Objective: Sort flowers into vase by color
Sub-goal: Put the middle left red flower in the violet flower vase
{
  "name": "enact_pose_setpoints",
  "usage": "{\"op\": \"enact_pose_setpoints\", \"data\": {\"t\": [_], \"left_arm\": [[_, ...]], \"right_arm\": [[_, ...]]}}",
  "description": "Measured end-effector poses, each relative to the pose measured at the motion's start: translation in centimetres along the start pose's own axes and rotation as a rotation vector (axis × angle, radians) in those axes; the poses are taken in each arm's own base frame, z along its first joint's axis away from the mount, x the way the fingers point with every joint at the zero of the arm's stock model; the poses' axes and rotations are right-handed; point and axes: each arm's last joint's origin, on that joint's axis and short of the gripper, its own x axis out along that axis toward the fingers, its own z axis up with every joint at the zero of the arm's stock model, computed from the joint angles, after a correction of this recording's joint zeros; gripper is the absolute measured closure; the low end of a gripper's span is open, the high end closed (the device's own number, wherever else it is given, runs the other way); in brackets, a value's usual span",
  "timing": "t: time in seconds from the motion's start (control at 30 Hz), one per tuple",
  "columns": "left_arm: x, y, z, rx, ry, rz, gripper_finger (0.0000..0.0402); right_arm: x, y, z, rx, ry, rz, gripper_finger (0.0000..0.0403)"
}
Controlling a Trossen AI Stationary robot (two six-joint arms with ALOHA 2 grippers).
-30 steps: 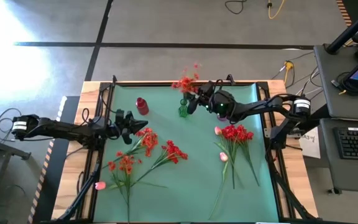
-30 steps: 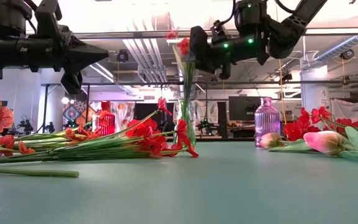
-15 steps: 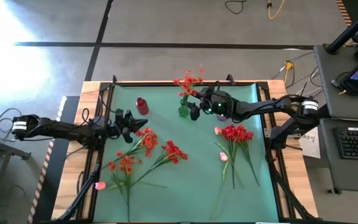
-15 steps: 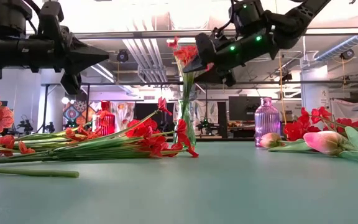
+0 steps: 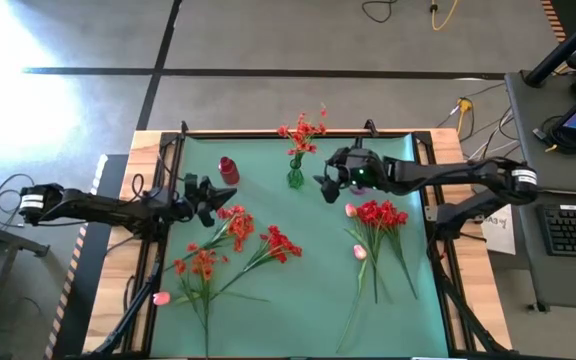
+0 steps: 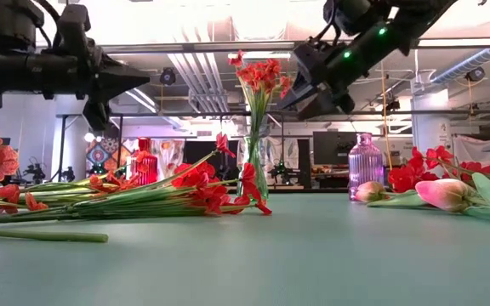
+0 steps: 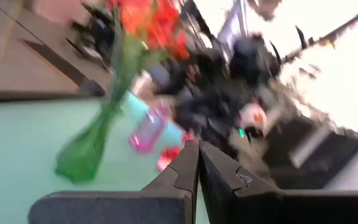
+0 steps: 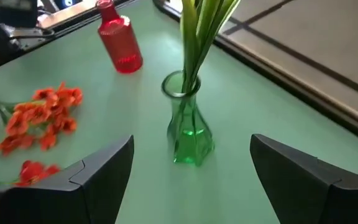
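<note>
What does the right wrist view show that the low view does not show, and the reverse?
Only the right wrist view: the right gripper has open fingers with nothing between them, and the green stems enter the open mouth of the green glass vase.

Only the low view: the purple ribbed glass vase, the pink tulip bud, and the left gripper above the table.

Both: the green vase, the red ribbed bottle vase, and loose orange-red flowers.

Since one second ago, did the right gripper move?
Yes. In the high view the right gripper has backed away from the green vase toward the table's right side, leaving the orange-red flowers standing in it.
</note>
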Motion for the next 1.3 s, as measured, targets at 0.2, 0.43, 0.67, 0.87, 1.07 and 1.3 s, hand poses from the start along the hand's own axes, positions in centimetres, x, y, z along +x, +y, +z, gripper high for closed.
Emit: {"op": "enact_pose_setpoints", "data": {"t": [0.2,0.43,0.67,0.87,1.07,1.3], "left_arm": [[1.4,-1.2,1.1,0.067,0.009,0.024,0.0401],[4.3,-2.8,1.8,0.222,0.348,0.161,0.0401],[5.0,-5.9,2.3,0.255,0.570,0.225,0.0401],[4.4,-8.7,2.1,0.248,0.774,0.253,0.0401],[2.4,-10.4,0.8,0.244,0.978,0.326,0.0401],[1.4,-11.5,-1.1,0.169,1.048,0.370,0.0401]], "right_arm": [[-1.9,0.5,-0.7,0.077,0.096,-0.001,0.0088],[-3.3,1.4,-2.2,0.142,0.228,-0.013,0.0090],[-4.3,2.3,-2.9,0.164,0.324,0.085,0.0088],[-5.1,3.4,-3.5,0.267,0.408,0.166,0.0098],[-5.7,4.8,-4.8,0.302,0.496,0.163,0.0101],[-6.4,6.2,-5.5,0.302,0.528,0.200,0.0101]]}}
